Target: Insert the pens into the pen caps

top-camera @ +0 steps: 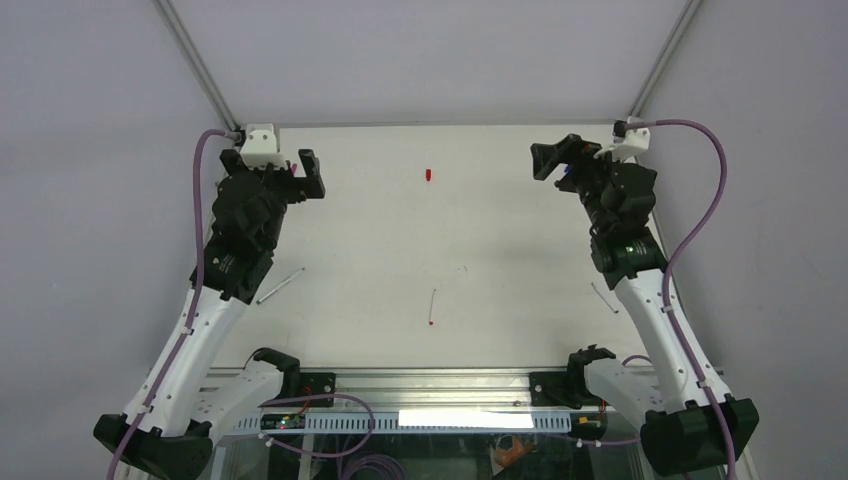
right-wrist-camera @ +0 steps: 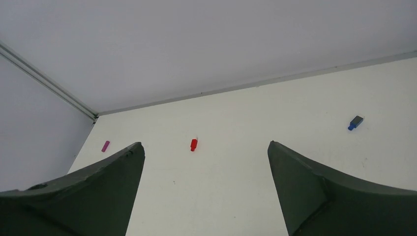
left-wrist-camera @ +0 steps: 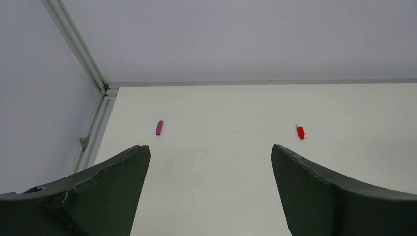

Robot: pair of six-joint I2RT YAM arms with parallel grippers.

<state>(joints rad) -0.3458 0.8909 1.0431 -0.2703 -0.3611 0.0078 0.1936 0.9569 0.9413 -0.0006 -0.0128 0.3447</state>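
White tabletop holds pen caps along its far side and pens nearer, so left gripper and right gripper hover wide-spread and empty, likely surveying first.

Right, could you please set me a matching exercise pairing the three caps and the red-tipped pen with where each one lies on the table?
Things:
1. red cap
2. magenta cap
3. blue cap
4. red-tipped pen

Places:
A. near side, middle
B. far left corner
C. far side, middle
D. far right

Pairs: 1-C, 2-B, 3-D, 4-A
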